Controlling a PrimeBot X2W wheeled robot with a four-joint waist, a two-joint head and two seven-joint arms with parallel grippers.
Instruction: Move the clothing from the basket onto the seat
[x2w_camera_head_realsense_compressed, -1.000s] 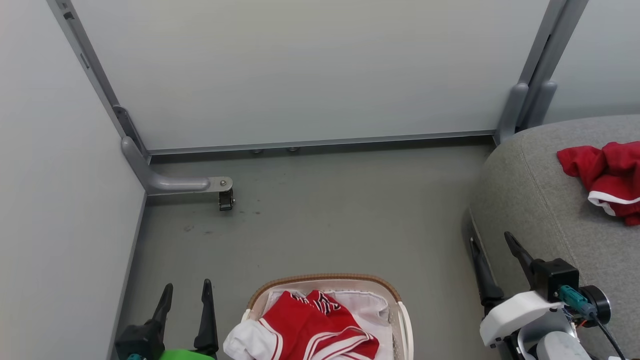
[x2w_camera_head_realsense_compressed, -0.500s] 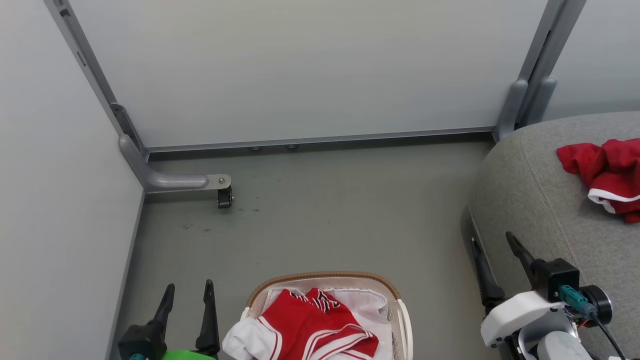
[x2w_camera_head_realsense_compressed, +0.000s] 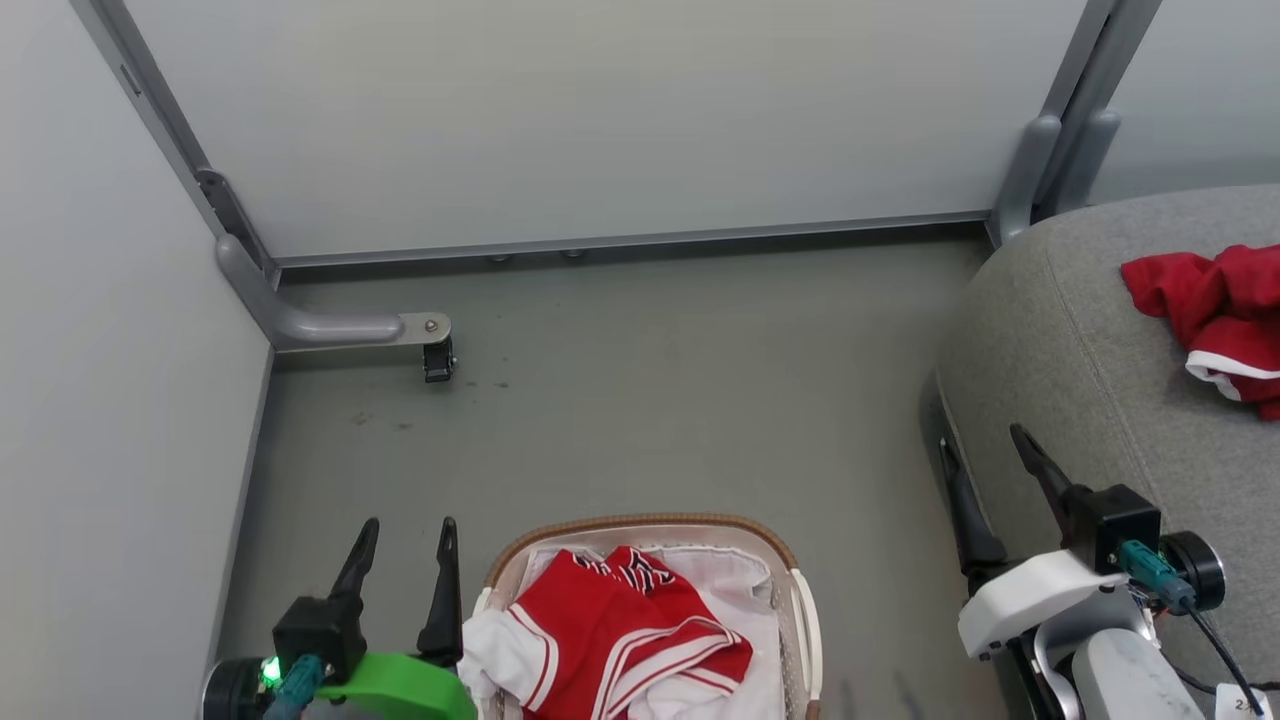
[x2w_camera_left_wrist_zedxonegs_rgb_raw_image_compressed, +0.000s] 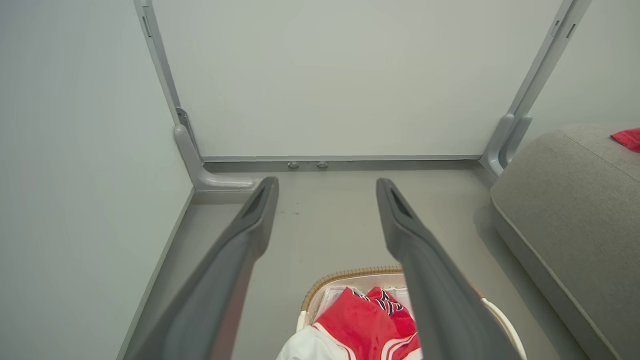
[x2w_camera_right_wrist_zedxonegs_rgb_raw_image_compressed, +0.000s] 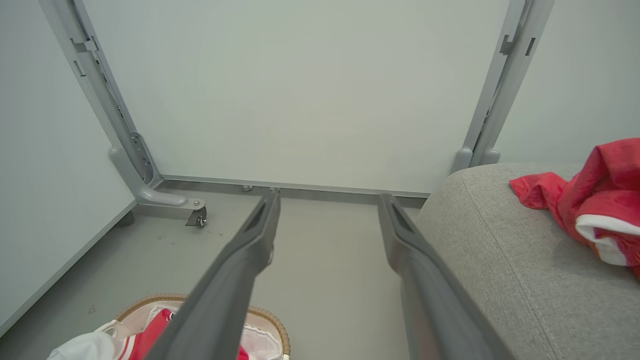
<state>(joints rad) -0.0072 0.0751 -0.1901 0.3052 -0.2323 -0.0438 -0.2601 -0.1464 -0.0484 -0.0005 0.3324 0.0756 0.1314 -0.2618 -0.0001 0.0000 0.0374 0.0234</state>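
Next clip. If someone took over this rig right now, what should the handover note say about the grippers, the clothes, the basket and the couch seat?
Left gripper: open, empty, just left of the basket.
Right gripper: open, empty, beside the seat's edge, touching no clothing.
Done: the plain red garment with white trim lies on the seat.
Left: the striped red jersey lies in the basket, on top of the white liner cloth. It is not yet gripped and has to go to the seat. The liner stays.
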